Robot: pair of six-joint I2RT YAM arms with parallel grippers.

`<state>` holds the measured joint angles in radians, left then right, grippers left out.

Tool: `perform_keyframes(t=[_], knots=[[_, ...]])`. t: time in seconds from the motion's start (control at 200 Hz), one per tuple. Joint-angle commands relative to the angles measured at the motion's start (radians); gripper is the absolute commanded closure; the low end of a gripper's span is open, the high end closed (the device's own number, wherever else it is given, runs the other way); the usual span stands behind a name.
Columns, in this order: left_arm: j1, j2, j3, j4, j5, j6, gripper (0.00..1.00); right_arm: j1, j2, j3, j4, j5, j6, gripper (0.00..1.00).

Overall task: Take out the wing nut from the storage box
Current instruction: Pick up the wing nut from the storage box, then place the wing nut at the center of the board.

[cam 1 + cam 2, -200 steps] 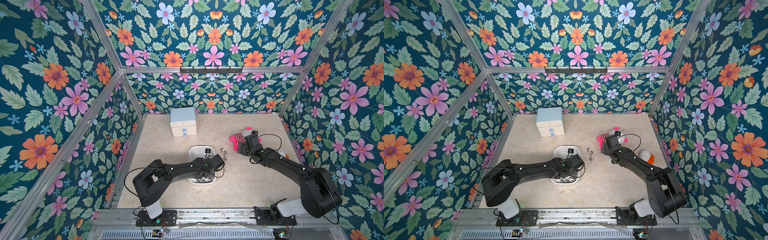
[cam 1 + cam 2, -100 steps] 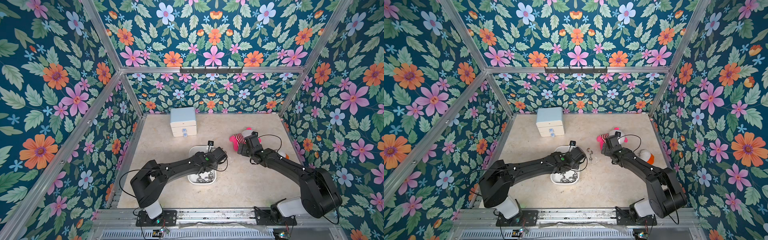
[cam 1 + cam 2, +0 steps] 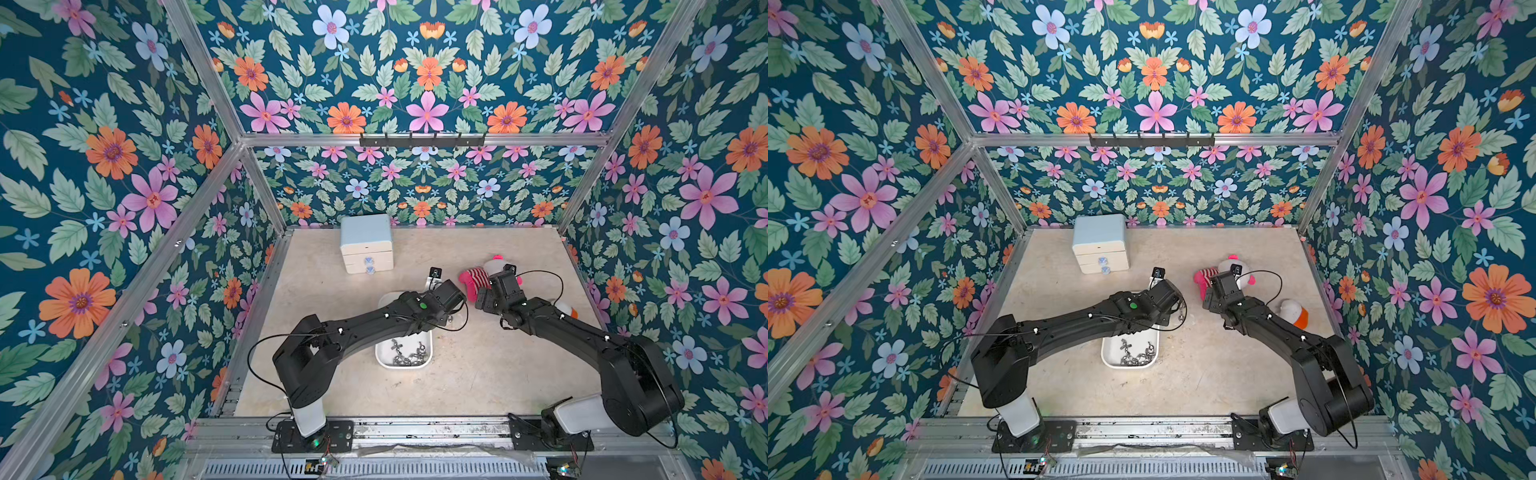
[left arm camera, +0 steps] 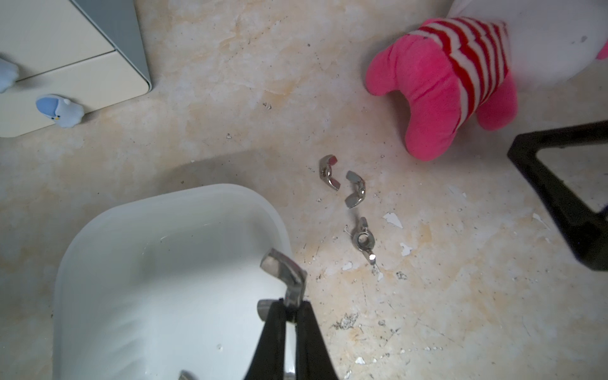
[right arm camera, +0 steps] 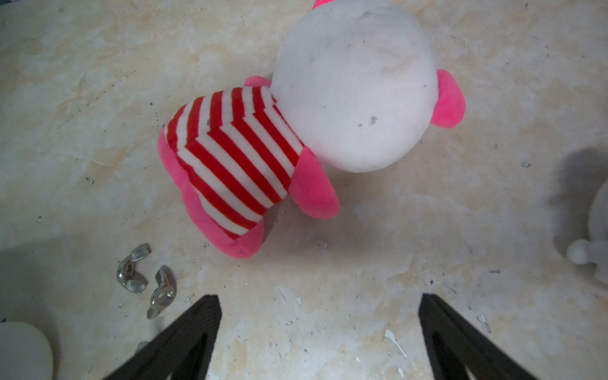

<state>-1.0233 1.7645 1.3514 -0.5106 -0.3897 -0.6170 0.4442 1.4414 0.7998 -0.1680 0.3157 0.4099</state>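
- The wing nut [image 4: 283, 270] is pinched by one wing between the shut tips of the left hand [image 4: 289, 306], above the side rim of the storage box [image 4: 214, 191].
- More metal hardware [image 3: 405, 356] lies inside the box.
- Three loose wing nuts [image 4: 356, 190] lie on the surface [image 4: 230, 82] just beside the box.
- The right hand [image 5: 319, 297] is wide open and empty, near the striped plush toy [image 5: 237, 158].

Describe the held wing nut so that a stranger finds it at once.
Find the white storage box on the beige table. At its rim, the left gripper pinches one wing nut. Three loose nuts lie on the table nearby; only this one is lifted.
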Motion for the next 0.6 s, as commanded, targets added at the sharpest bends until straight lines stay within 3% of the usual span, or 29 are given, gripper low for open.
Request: perform_keyframes(t=[0.0, 0.595], knots=[[0.001, 0.015, 0.038, 0.004, -0.005, 0.04, 0.99, 0.001, -0.007, -0.005, -0.002, 0.02, 0.01, 0.01], [0.002, 0.205, 0.255, 0.043, 0.064, 0.105, 1.0, -0.041, -0.058, -0.048, -0.01, 0.018, 0.007, 0.01]])
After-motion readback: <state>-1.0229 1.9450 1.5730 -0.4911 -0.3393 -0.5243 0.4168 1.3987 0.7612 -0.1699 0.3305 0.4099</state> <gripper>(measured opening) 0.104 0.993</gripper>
